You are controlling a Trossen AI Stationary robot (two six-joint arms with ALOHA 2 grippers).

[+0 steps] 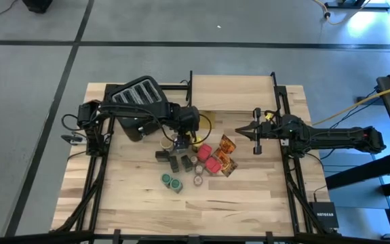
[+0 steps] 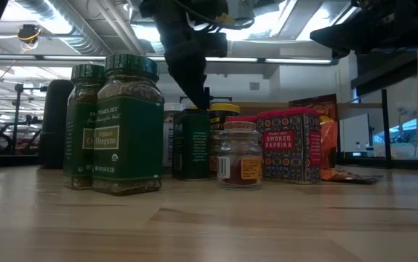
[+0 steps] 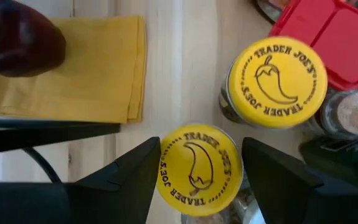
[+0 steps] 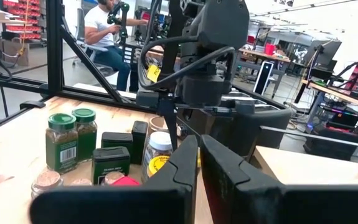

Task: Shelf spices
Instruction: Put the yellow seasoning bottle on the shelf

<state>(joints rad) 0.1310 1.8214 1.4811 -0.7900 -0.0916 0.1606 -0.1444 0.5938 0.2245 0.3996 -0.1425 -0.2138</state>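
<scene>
My left jaws (image 3: 197,171) stand spread either side of a yellow-lidded jar (image 3: 198,168) in the cluster on the table (image 1: 249,196), seemingly not yet pinching it, ready to lift it to the shelf (image 1: 232,91); my right jaws (image 1: 239,130) wait clenched, empty.

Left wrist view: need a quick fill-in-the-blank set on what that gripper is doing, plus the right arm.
1. The left gripper has one finger on each side of a jar with a ____ lid.
2. The lid bears a drawing of a ____.
3. The right gripper, clear of the spices, has its fingers ____.
4. The two green-lidded jars are labelled ____.

Missing words: yellow; chili pepper; shut; oregano
</scene>
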